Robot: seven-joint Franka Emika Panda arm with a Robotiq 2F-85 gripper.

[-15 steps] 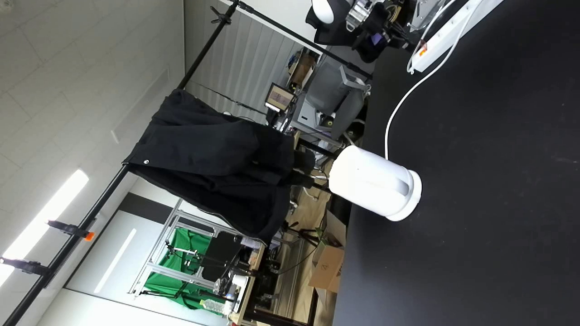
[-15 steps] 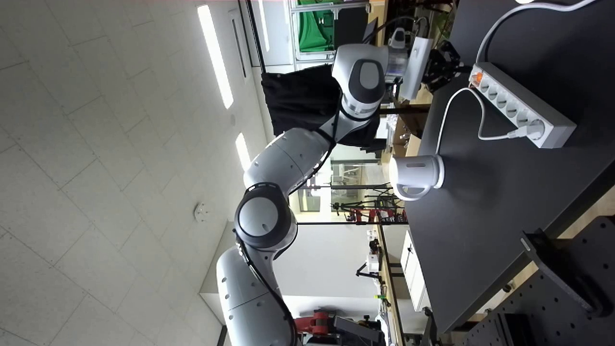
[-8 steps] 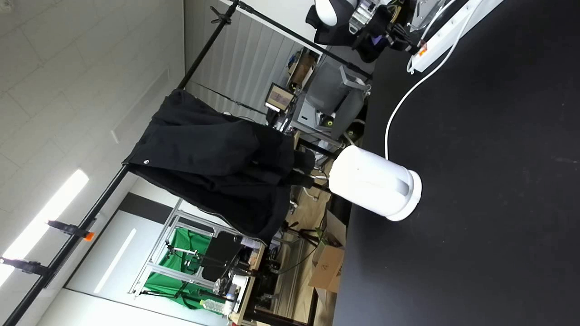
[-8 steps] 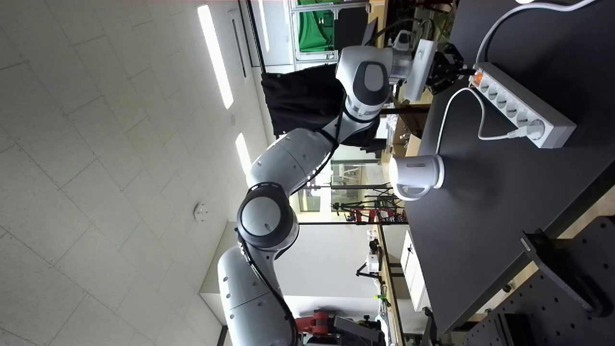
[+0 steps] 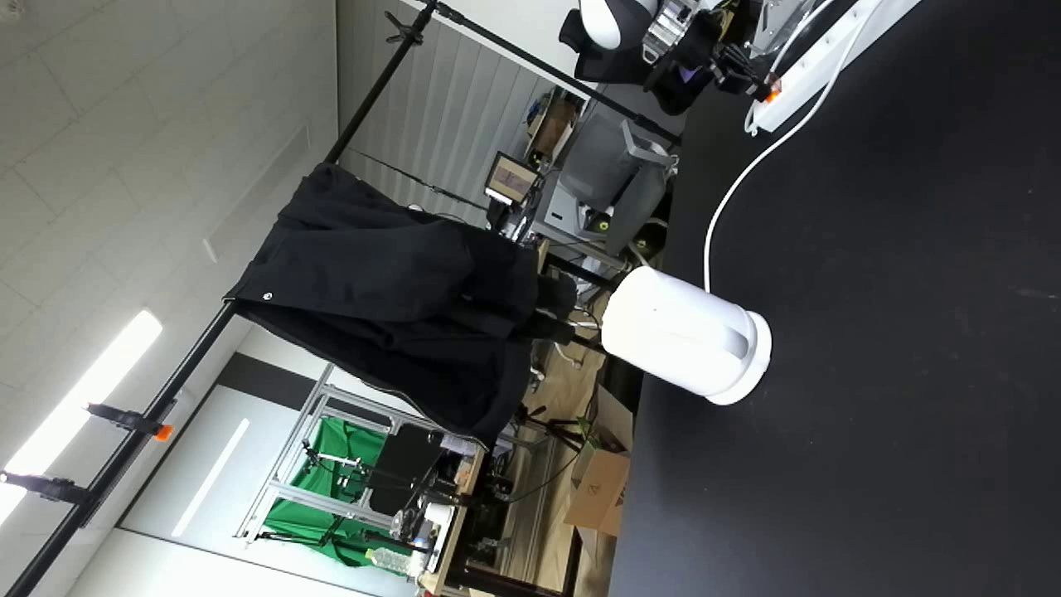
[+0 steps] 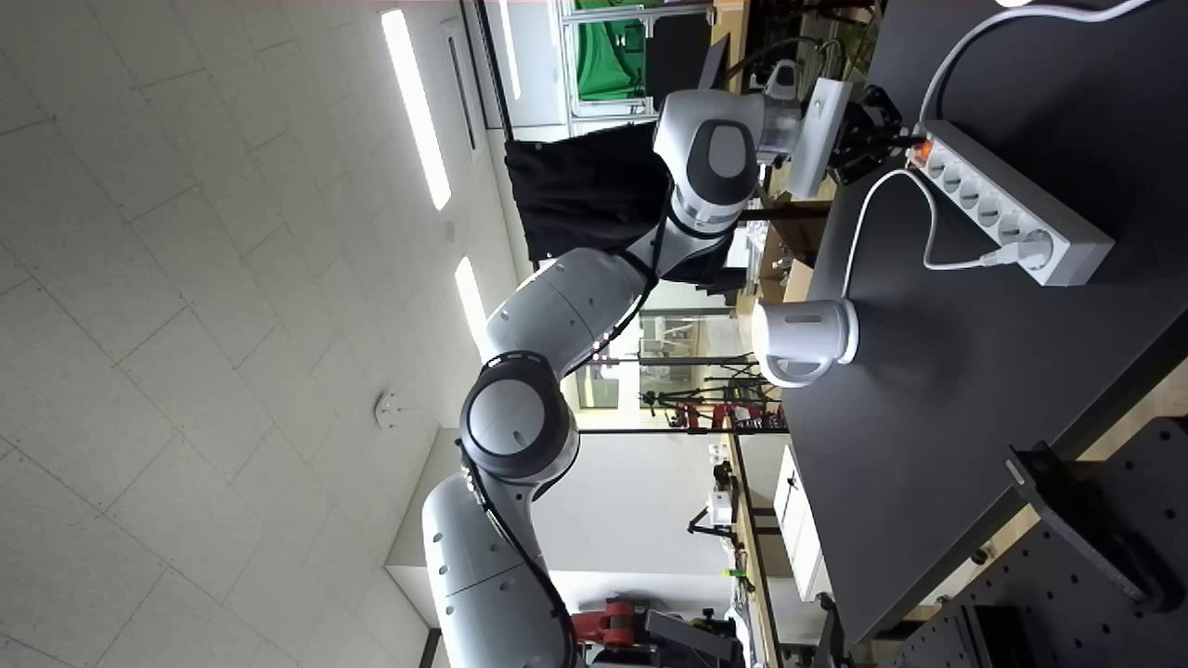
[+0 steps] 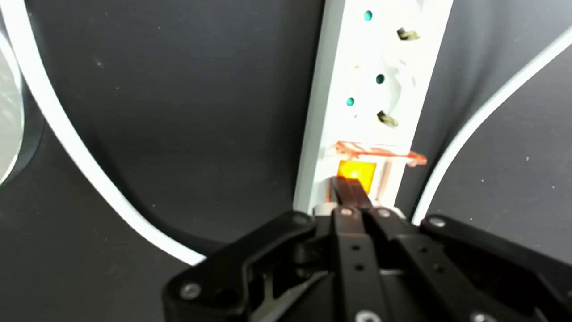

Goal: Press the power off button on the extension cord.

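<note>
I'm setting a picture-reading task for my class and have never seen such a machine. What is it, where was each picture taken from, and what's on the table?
The machine is a robot arm ending in a black hand. Both exterior views come from cameras outside the robot, in different places, and appear turned sideways. The wrist view comes from a camera on its wrist, looking past the hand. On the dark table are a white kettle and a long white extension cord with a plug in it. Near one end of the extension cord, an orange button looks lit. The hand is closed with nothing seen in it; its tip is at the button, though whether it touches I can't tell.
</note>
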